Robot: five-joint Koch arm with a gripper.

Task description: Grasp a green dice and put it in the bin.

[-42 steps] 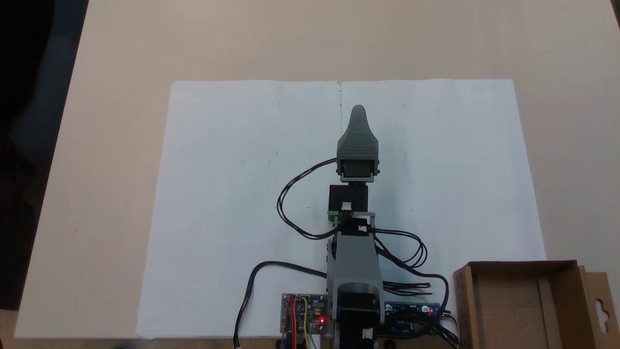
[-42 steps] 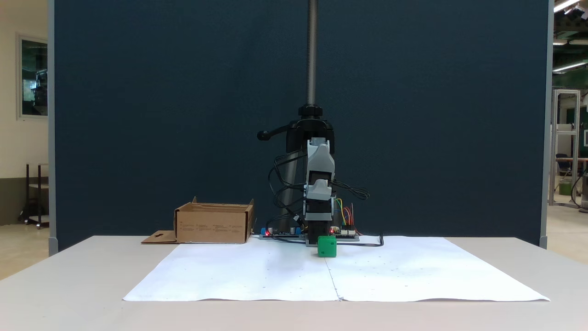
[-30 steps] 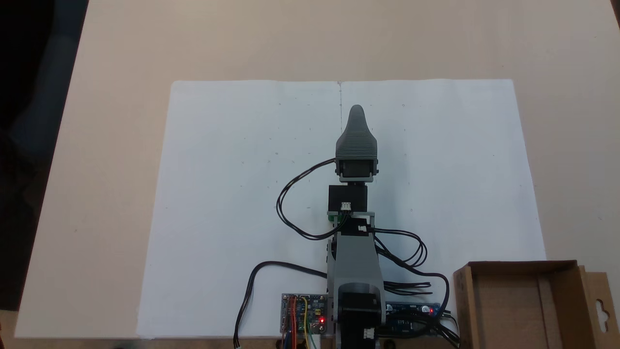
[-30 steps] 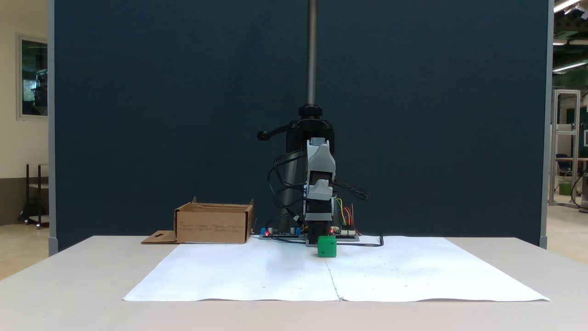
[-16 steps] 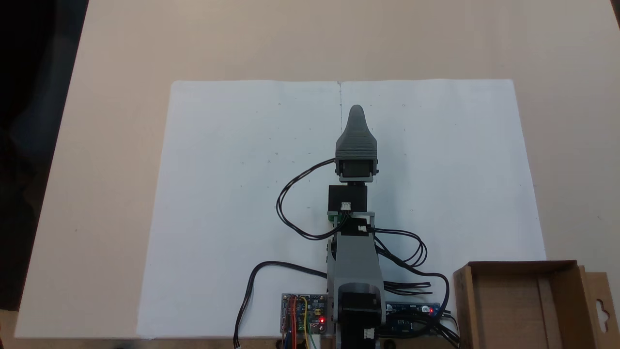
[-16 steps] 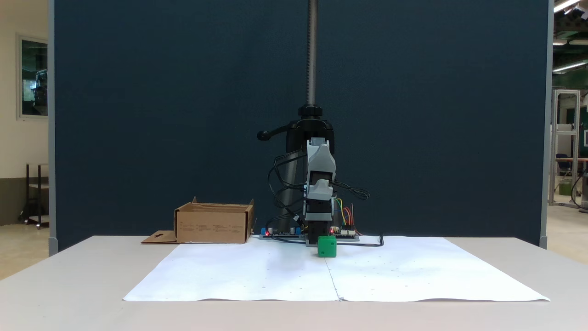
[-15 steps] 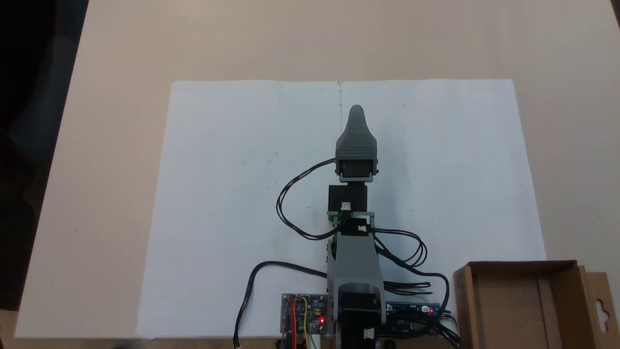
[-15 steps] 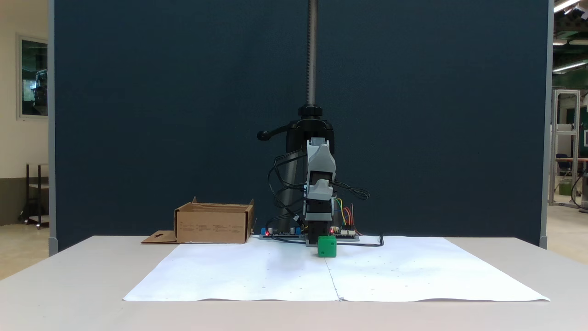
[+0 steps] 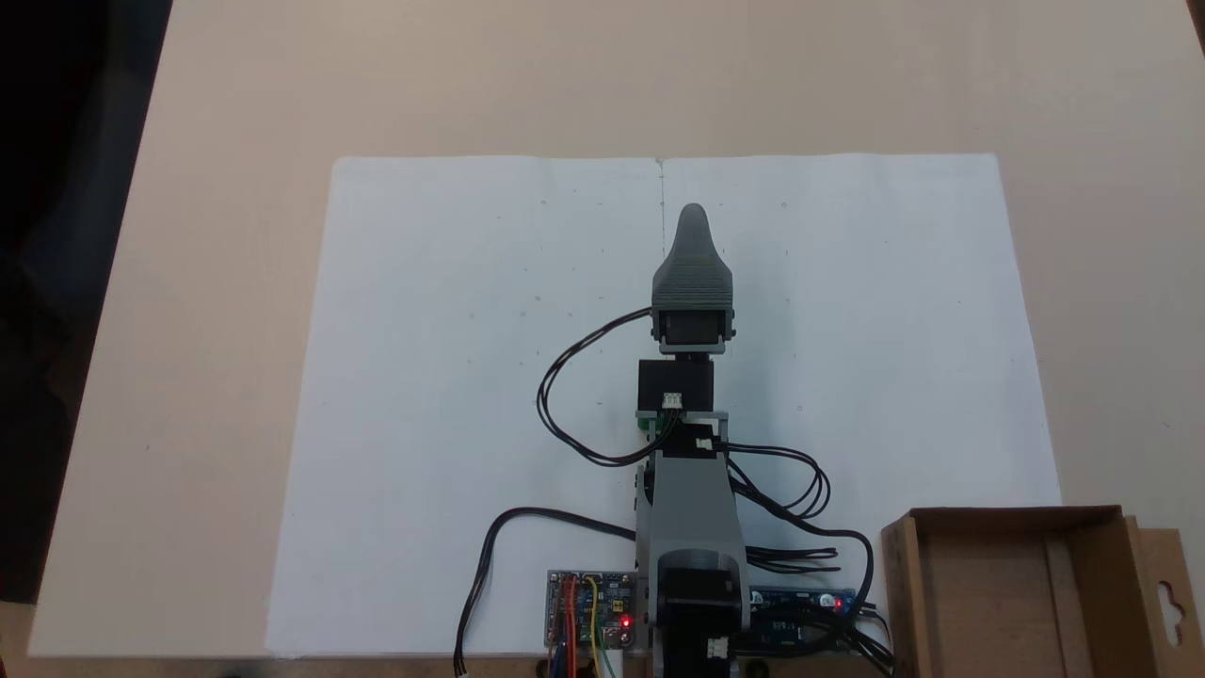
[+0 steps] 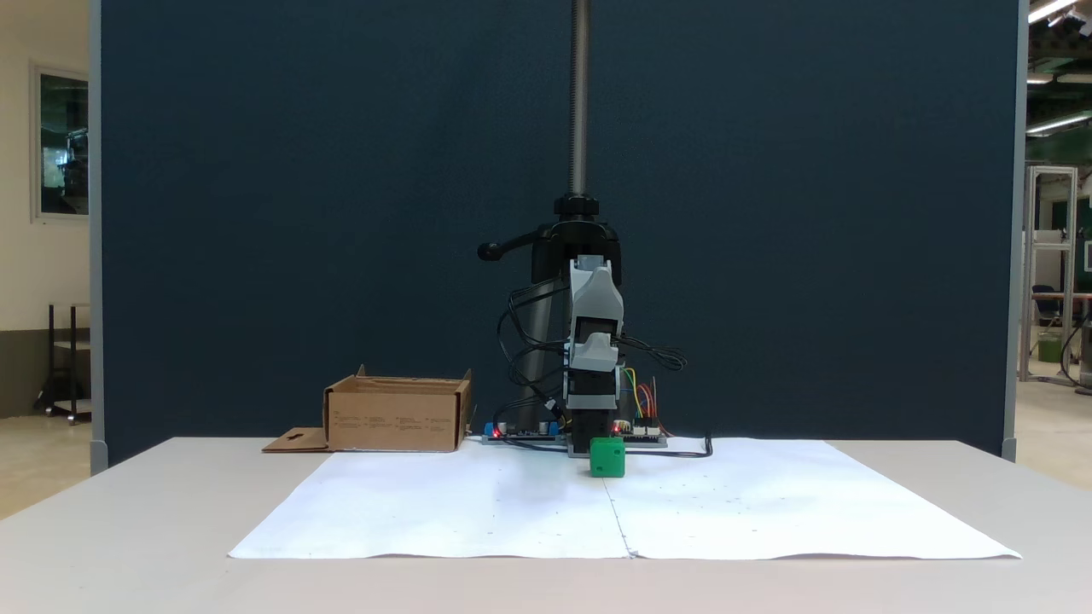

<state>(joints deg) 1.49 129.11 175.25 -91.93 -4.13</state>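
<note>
**Dice on the paper under the arm; box apart at the paper's corner**

Surroundings: a white paper sheet point(image 9: 452, 377) point(image 10: 478, 512) lies on a beige table point(image 9: 235, 94) point(image 10: 128, 512). The arm point(image 9: 692, 508) point(image 10: 595, 298) reaches out over the paper's middle from the paper's near edge. Black cables point(image 9: 565, 377) loop over the paper beside the arm. Circuit boards point(image 9: 588, 607) with red lights sit at that same edge. A dark blue panel point(image 10: 299, 213) and a clamped metal pole point(image 10: 579, 102) stand behind the paper.

Obstruction: seen from above, the arm covers nearly all of the dice point(image 9: 645, 424); only a green sliver shows at the wrist's left side.

Container: the box point(image 9: 899, 593) point(image 10: 397, 418) stands on the paper, at the corner beside the arm's base. It is brown cardboard with low walls, and its bare floor shows from above. A flap point(image 9: 1167, 603) with a cutout lies flat on its outer side.

Dice: a small bright green cube point(image 10: 606, 457) resting on the paper near its centre crease, well apart from the box. Its pips are too small to read.

Claw point(image 9: 694, 215) point(image 10: 595, 345): it hangs above the paper. The claw stands part open.
</note>
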